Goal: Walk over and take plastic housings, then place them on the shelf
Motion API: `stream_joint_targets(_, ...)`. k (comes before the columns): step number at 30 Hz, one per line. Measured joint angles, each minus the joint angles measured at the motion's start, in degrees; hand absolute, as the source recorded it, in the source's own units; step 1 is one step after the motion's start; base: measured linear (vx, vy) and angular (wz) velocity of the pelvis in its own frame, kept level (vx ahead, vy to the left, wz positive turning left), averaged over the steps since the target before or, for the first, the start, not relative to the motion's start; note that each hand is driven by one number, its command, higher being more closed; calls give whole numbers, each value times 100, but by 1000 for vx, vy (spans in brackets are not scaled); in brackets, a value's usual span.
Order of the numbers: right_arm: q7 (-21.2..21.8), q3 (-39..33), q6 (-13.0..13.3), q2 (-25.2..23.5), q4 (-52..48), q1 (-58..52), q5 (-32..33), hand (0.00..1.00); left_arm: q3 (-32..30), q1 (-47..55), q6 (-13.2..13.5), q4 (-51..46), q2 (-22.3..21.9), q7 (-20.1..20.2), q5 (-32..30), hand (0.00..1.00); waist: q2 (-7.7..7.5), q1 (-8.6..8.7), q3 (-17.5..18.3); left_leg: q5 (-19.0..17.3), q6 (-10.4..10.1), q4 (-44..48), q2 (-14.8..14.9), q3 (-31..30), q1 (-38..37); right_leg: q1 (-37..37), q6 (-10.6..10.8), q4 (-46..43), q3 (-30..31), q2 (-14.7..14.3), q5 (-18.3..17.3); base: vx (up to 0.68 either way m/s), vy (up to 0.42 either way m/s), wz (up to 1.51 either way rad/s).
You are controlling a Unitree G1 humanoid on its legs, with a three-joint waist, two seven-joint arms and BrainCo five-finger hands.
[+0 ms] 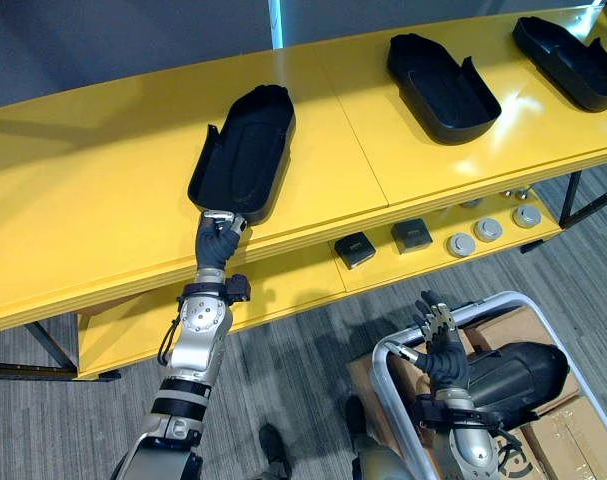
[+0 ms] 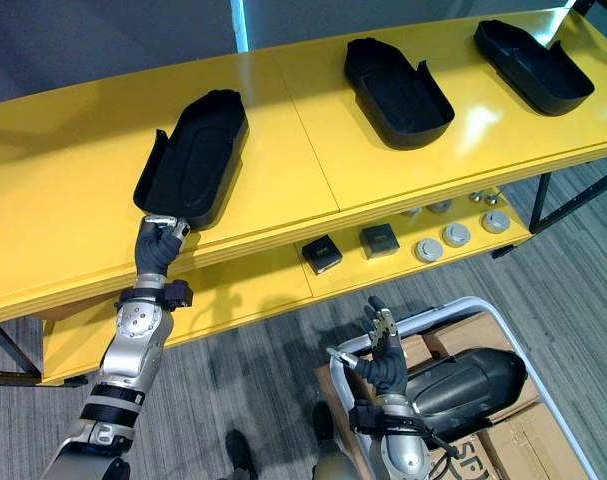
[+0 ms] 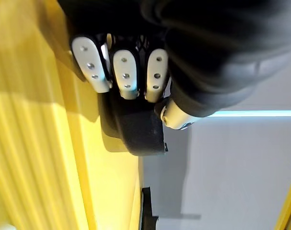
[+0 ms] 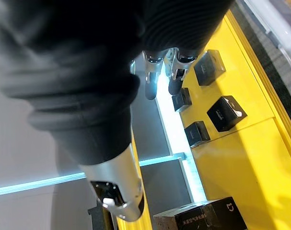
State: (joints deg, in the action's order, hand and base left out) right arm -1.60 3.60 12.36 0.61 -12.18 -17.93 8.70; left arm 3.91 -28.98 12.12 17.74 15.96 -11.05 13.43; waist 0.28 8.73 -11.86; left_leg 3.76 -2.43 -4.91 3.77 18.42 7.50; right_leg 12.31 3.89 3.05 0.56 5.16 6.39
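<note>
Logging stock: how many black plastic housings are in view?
4. On top of the yellow shelf: left housing, held by the left robot hand, middle housing, right housing. The fourth housing lies in the cart; more may be hidden beneath.

Pinches near end of left housing [image 2: 195, 158] on yellow shelf [image 2: 73, 200] with left hand [image 2: 161, 243]. Has middle housing [image 2: 398, 80] and right housing [image 2: 533, 65] farther along the top, well apart. Holds right hand [image 2: 381, 355], fingers spread, at white cart [image 2: 433, 314] with a fourth housing [image 2: 463, 385] among cardboard boxes [image 2: 528, 425].

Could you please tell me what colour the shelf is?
The shelf is bright yellow; the left eye view shows it best.
</note>
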Motion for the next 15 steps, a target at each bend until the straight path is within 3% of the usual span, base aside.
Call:
stream_joint_targets(11,1,448,1,168,-8,30,22,0,422,-1294,-16,1098,287,-9,257,100,12,39,-168,14,5,-1,-27,42,70,89,-19,22,56,16,68,-3,5,-2)
stream_joint_targets(15,3,603,1,182,-54,74,25,0,451,-1665,-62,1424,407,-7,421,100,5,180,-201,14,4,0,-43,70,77,110,-24,25,85,27,72,9,14,-3)
